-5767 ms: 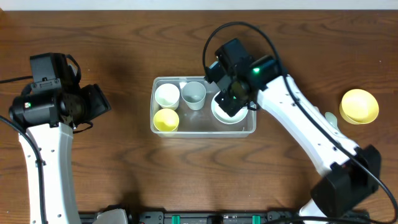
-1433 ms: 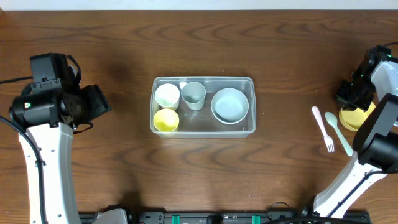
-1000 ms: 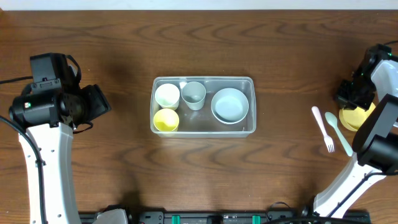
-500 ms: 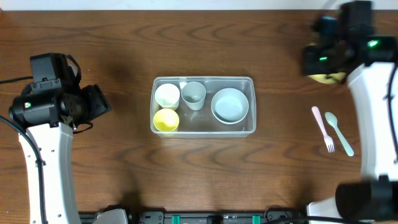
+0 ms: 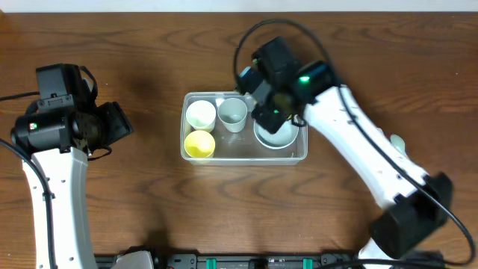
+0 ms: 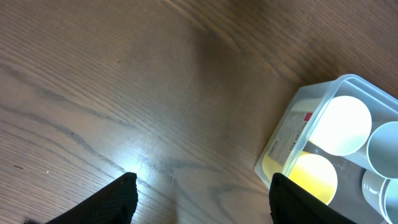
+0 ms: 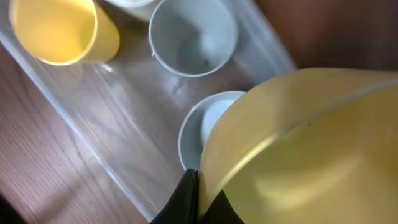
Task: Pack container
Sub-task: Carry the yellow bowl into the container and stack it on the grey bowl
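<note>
The container point(image 5: 237, 147), a clear rectangular tub with rounded corners, is shown near the middle of the table point(image 5: 149, 52), its long sides running left to right. Bare wood is seen on all four sides of it, with the widest open stretch toward the left arm. Inside, the left end is taken up by a white cup point(image 5: 200, 114), a yellow cup point(image 5: 199, 143) and a pale grey cup point(image 5: 232, 112), all upright and close together. The right end is filled by a white bowl point(image 5: 278, 137). A strip of bare floor is visible along the near wall between the yellow cup and the white bowl.

The right tool point(image 5: 275, 112) is placed directly above the container's right half, over the white bowl and just beside the pale grey cup. In the right wrist view its fingers point(image 7: 185, 200) are seen pressed together on the rim of a yellow bowl point(image 7: 298, 149), which is pinched and held tilted above the white bowl. Whether the two bowls touch cannot be told.

The left tool point(image 5: 119, 123) is positioned well apart from the container, over bare wood to its left. Its fingers point(image 6: 121, 193) are spread wide with nothing between them.
</note>
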